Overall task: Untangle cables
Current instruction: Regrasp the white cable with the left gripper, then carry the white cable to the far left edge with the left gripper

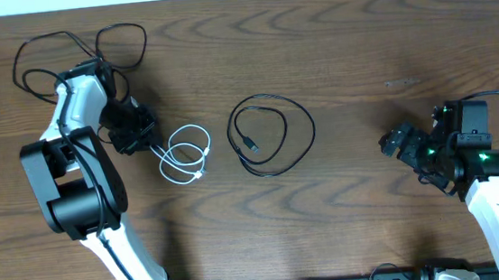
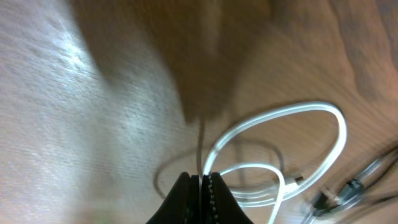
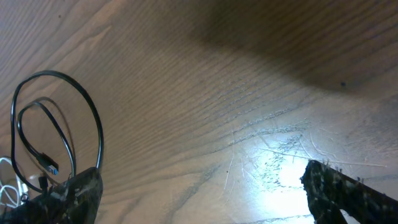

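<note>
Pinching w/ jaws closed down to a hairline gap, the left gripper [image 2: 202, 185] has the thin white USB cord [image 2: 298, 109] running straight into its tips. I read it as clamped on that cord, low over the brown wood-grain table [image 1: 358, 40]. A thin dark strand also rises from the tips in the left wrist view; can't tell if it's a second cord or a shadow.

The white cord lies in a few loose loops on the tabletop, just right of the gripper. The thin black USB cord [image 1: 250, 144] sits coiled at table centre, near the white one but not touching it. Thin black loops [image 1: 145, 40] at the far-left side, behind the left arm, could be cord no. 3 or arm wiring; can't say. The right gripper [image 3: 200, 175] hangs w/ fingers spread wide, holding nothing, well apart from every cord.

Risks, as I judge them:
- The cord is far thinner than the fingers, so it may slip out on a pull.
- Nothing pins the other end, so a pull prob. drags the whole bundle instead of opening the loops.
- If the dark strand is a cord caught in the same pinch, pulling tightens the tangle.
- Dragging rightwards would lay white over the black coil & make a fresh tangle.
</note>
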`<act>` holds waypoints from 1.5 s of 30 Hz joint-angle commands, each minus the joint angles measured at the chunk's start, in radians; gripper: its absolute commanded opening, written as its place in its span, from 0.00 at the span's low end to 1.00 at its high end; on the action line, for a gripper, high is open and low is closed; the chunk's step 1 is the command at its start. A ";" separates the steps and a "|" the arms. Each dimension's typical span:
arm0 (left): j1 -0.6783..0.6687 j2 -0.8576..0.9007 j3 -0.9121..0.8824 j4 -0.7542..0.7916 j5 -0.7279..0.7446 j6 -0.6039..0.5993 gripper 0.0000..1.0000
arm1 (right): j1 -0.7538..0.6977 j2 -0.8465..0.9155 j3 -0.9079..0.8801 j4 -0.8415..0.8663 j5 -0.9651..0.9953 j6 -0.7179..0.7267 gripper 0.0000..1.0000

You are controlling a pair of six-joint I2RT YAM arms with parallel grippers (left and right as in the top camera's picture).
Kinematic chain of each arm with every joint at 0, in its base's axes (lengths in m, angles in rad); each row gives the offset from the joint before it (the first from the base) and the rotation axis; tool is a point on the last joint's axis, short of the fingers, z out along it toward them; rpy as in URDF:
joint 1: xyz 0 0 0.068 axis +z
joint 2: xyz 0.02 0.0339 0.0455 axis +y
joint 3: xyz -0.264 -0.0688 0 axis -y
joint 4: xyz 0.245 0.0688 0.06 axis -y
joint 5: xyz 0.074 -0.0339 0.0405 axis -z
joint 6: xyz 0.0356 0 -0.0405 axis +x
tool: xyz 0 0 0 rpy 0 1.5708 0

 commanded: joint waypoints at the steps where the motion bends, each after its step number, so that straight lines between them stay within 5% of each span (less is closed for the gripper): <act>1: 0.028 -0.013 0.083 -0.053 0.132 -0.011 0.07 | -0.002 -0.006 0.015 -0.001 0.005 -0.010 0.99; 10: 0.016 -0.364 0.255 -0.058 0.249 -0.141 0.07 | -0.002 -0.006 0.015 -0.001 0.005 -0.010 0.99; 21: -0.005 -0.803 0.256 0.204 0.229 -0.169 0.07 | -0.002 -0.006 0.015 -0.001 0.005 -0.010 0.99; 27: -0.005 -0.805 0.246 0.092 0.085 -0.120 0.07 | -0.002 -0.006 0.015 -0.001 0.005 -0.010 0.99; 37: -0.004 -0.785 0.244 0.105 0.080 -0.173 0.07 | -0.002 -0.006 0.015 -0.001 0.005 -0.010 0.99; 45: -0.004 -0.764 0.241 0.085 -0.271 -0.200 0.07 | -0.002 -0.006 0.015 -0.001 0.005 -0.010 0.99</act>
